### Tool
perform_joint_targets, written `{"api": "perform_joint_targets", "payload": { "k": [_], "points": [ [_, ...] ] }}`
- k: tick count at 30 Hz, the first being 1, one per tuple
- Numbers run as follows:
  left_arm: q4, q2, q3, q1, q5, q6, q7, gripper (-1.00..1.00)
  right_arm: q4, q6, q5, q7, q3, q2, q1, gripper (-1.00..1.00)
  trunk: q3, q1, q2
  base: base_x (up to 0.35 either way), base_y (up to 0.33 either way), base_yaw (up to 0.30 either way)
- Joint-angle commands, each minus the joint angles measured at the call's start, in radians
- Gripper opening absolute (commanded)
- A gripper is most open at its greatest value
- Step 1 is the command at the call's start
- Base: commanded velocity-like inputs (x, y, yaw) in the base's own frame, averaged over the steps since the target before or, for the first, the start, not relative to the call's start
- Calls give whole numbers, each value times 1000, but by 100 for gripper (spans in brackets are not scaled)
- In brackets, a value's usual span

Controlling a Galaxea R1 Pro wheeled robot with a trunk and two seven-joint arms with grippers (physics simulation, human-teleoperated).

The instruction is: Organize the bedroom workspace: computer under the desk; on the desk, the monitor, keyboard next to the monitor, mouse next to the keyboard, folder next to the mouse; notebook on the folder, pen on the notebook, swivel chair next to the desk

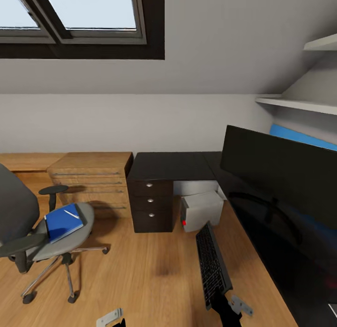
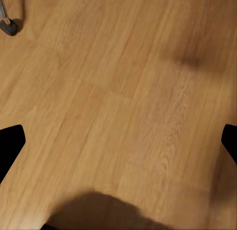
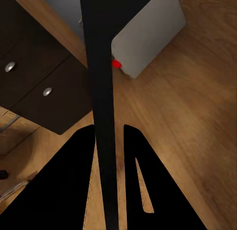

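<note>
Currently the keyboard sits edge-on in the right end effector, held in the air above the wood floor, just beside the near edge of the counter. Right wrist view: the keyboard runs as a thin dark strip straight out between the two black fingers, with a gap between it and the right-hand finger. Beyond it, the computer stands on the floor under the counter, light-grey case, red dot on its front, close beside the black three-drawer unit; same pairing in the right wrist view, computer and drawers with round silver knobs. Monitor stands on the glossy black top at the right, wide dark screen, ring base reflected beneath it. Left end effector is at the bottom edge of the head view, low over bare floor; in the left wrist view its fingertips stand wide apart at either side of the frame with nothing between them. Swivel chair is well apart from the counter, at the left, with the blue folder lying flat on its seat and a thin white pen on top of the folder. Light-wood drawer chest stands against the wall between chair and drawer unit. Skylight window above; white wall shelves at upper right.
</note>
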Motion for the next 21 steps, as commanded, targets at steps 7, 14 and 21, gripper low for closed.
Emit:
{"api": "perform_joint_targets", "payload": {
  "k": [7, 14, 21],
  "points": [
    [0, 1, -7, -1, 11, -7, 7, 100, 1, -2, -2, 10, -5, 0, -1, -100, 21, -26, 49, 333, 96, 0],
    [0, 1, -7, -1, 15, -4, 7, 100, 1, -4, -3, 11, -5, 0, -1, -100, 34, -42, 77, 330, 60, 0],
    [2, 1, -4, -1, 17, -3, 11, 100, -85, -68, -1, 19, -2, 0, -1, -100, 34, -42, 77, 136, 2, 0]
  ]
}}
